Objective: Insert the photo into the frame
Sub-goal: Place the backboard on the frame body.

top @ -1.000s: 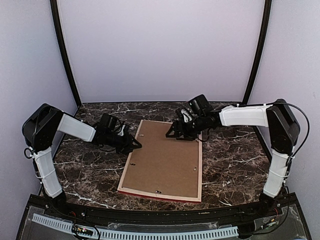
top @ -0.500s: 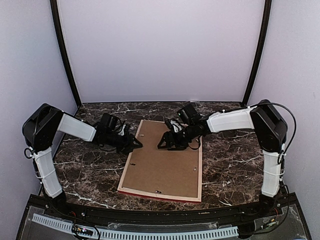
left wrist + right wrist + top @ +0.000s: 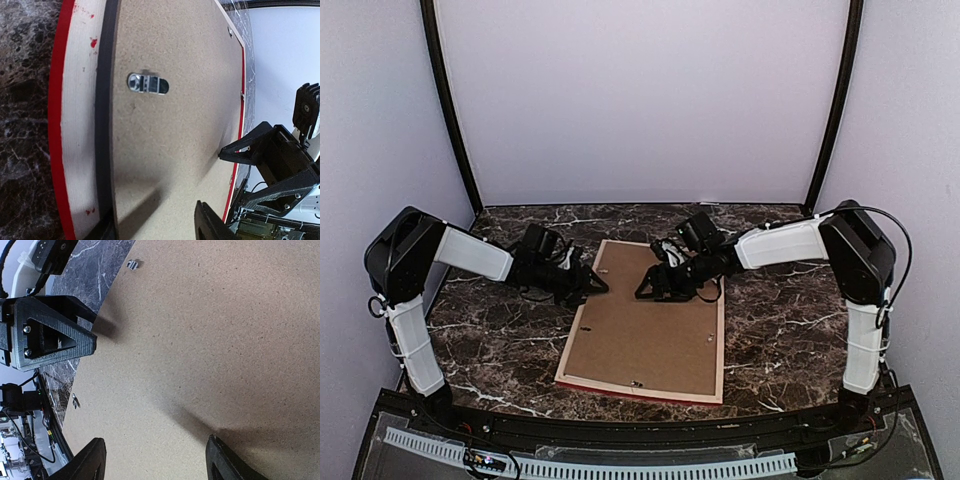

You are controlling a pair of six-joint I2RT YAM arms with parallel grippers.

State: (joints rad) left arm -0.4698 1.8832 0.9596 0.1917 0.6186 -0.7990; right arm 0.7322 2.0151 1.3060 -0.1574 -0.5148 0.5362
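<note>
Marble table carries the frame, lying face down mid-table with its pale wood rear up and red showing at the edges. The frame acts as a tray, and a brown backing board sits inside its rails. The photo shows in no view, so I cannot tell whether it is under the board. Right gripper is over the board's far half with its fingers spread wide, tips at or just above the surface. Left gripper is at the frame's left rail, and its fingers look spread too. My read is that the board is being worked at its edge. To do that well, put a left fingertip in the dark gap beside the rail, keep the right touch light, and avoid the metal hanger.
</note>
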